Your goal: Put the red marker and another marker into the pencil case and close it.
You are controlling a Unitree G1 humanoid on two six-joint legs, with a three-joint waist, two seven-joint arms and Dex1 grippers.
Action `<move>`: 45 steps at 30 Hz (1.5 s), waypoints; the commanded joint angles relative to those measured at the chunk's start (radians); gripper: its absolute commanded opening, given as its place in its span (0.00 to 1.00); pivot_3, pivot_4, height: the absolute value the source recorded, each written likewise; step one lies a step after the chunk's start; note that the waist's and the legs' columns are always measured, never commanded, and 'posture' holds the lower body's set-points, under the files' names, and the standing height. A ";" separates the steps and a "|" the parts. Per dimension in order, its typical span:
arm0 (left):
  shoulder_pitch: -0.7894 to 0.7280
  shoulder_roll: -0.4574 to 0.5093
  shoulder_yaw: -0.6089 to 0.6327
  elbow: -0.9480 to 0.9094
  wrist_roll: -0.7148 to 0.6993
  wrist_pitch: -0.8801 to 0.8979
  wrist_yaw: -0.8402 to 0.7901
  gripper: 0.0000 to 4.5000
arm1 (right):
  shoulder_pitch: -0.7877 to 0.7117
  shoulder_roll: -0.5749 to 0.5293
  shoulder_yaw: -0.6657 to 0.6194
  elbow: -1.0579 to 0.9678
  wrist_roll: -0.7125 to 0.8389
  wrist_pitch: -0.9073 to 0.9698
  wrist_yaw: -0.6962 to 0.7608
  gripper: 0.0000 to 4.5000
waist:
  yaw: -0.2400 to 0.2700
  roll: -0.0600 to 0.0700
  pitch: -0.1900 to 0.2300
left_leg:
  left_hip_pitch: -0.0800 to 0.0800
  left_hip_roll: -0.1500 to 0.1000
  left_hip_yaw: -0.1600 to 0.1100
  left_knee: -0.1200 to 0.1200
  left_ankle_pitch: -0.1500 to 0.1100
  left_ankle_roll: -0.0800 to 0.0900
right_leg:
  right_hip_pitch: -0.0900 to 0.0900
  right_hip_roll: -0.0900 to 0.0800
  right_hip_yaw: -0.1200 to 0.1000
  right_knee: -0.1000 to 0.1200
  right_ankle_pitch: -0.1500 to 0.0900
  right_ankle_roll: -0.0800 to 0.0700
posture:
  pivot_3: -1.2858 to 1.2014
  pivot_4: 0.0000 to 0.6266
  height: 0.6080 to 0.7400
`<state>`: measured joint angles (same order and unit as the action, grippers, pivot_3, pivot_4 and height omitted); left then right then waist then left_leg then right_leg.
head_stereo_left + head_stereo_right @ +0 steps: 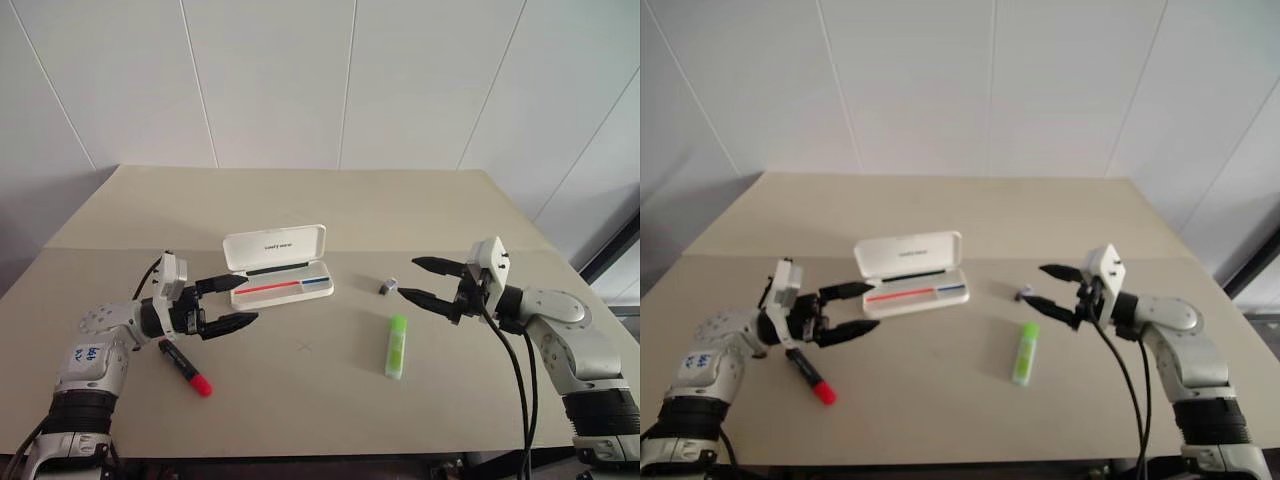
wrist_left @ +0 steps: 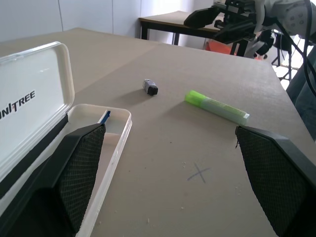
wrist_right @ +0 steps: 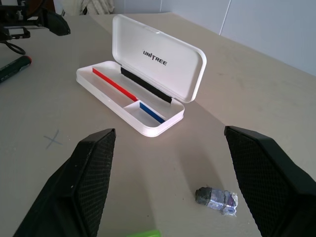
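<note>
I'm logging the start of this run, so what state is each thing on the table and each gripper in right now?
pencil case: open, lid raised, no marker inside.
red marker: capped, lying on the table, not gripped.
green marker: capped, lying on the table, not gripped.
small grey piece: loose on the table.
left gripper: open, holding nothing.
right gripper: open, holding nothing.
</note>
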<state>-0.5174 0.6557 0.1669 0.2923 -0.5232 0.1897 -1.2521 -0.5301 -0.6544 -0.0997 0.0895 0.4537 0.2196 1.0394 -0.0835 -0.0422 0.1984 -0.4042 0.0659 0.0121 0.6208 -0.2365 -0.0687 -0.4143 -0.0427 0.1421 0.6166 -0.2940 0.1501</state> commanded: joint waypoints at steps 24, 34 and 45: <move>-0.378 -0.088 -0.242 0.498 0.367 -0.170 0.044 1.00 | 0.114 0.091 -0.054 -0.245 0.052 0.050 -0.150 1.00 | 0.007 0.000 0.000 | -0.001 0.000 -0.001 0.001 0.000 0.000 | 0.000 0.001 0.000 0.001 0.001 0.001 | 0.52 0.24 1.00; -0.520 -0.128 -0.285 0.764 0.492 -0.265 0.058 1.00 | 0.295 0.081 -0.129 -0.398 0.069 0.062 -0.234 1.00 | 0.014 0.000 0.000 | -0.001 0.000 -0.001 0.001 0.000 0.000 | -0.001 0.001 0.000 0.001 0.000 0.002 | 0.52 0.24 1.00; -0.546 -0.133 -0.332 0.835 0.585 -0.274 0.038 1.00 | 0.305 0.071 -0.137 -0.406 0.072 0.062 -0.252 1.00 | 0.022 0.000 0.000 | -0.001 0.000 -0.001 0.003 0.001 0.000 | 0.000 0.001 0.000 0.002 0.000 0.002 | 0.52 0.24 1.00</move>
<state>-1.0571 0.5188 -0.1546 1.1096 0.0315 -0.0957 -1.2145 -0.2201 -0.5683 -0.2049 -0.2782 0.5069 0.2877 0.7931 -0.0619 -0.0426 0.1985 -0.4048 0.0658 0.0111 0.6235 -0.2360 -0.0687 -0.4145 -0.0416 0.1420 0.6190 -0.2938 0.1517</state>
